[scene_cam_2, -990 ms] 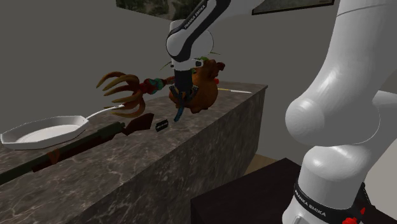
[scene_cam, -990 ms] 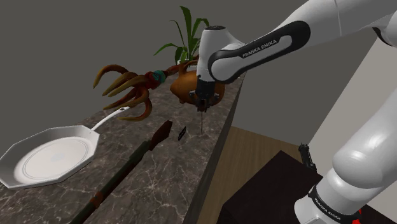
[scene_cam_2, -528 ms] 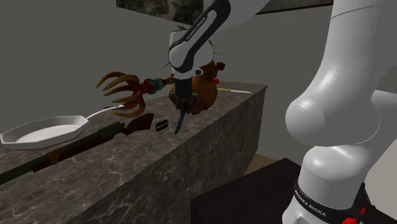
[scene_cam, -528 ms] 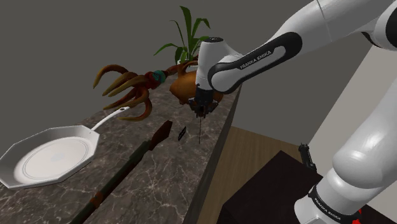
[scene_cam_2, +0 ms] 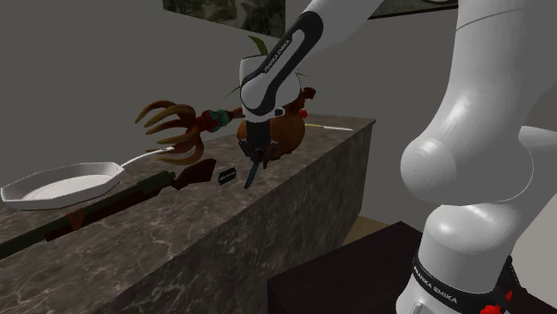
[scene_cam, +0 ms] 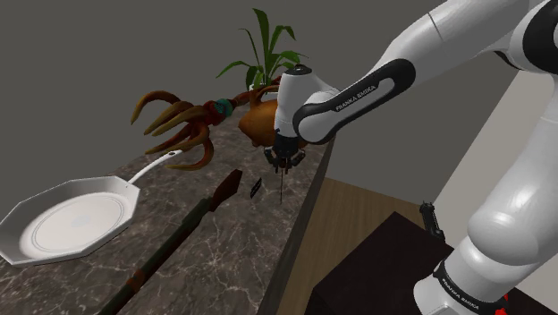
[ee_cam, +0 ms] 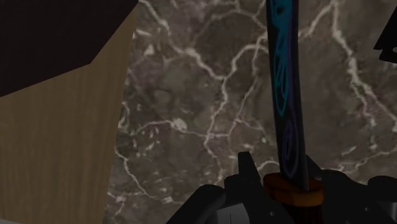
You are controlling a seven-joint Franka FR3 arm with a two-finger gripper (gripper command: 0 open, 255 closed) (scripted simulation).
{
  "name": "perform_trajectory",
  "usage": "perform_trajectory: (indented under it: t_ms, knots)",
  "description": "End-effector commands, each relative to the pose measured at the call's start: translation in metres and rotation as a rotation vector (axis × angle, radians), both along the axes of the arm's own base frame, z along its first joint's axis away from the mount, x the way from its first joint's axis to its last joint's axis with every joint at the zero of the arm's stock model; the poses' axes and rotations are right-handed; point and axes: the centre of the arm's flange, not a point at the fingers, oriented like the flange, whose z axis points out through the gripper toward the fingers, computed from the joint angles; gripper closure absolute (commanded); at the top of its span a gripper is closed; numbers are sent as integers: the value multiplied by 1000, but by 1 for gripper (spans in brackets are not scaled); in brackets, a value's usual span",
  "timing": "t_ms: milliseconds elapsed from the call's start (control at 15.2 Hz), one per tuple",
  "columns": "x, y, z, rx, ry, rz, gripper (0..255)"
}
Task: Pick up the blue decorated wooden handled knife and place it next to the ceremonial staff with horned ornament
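Note:
The knife [scene_cam: 283,183] is held roughly flat just above the dark marble counter [scene_cam: 234,255], near its edge. My gripper [scene_cam: 283,161] is shut on its handle. In the wrist view the dark blade with blue ornament [ee_cam: 283,95] runs away from my gripper [ee_cam: 289,183], and a brown collar sits between the black fingers [ee_cam: 250,170]. The second exterior view shows the gripper [scene_cam_2: 257,157] with the knife [scene_cam_2: 252,175] beneath it. The staff with brown curved horns [scene_cam: 174,127] lies across the back of the counter, to the shoulder view's left of the knife, its horned head [scene_cam_2: 172,127] apart from it.
A white octagonal pan [scene_cam: 76,219] sits at the shoulder view's left. A long rifle-like object [scene_cam: 179,237] lies along the counter, with a small black piece [scene_cam: 256,187] near the knife. A brown round object [scene_cam: 259,121] and a plant [scene_cam: 268,49] stand behind. A wooden floor [scene_cam: 358,233] lies beyond the counter edge.
The gripper has come down a little with the knife still in it, bringing the blade tip closer to the counter. Nothing else has moved.

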Motion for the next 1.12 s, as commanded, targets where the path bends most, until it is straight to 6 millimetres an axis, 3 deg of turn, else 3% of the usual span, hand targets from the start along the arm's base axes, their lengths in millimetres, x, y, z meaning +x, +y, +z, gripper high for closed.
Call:
perform_trajectory:
  t_ms: [0,264,330,660,924,1056]
  knots:
    - [0,-1,-2,0,4,0,255]
    - [0,-1,-2,0,4,0,255]
    - [0,-1,-2,0,4,0,0]
    - [0,-1,-2,0,4,0,0]
    - [-6,4,47,0,4,0,0]
    - [-6,4,47,0,4,0,0]
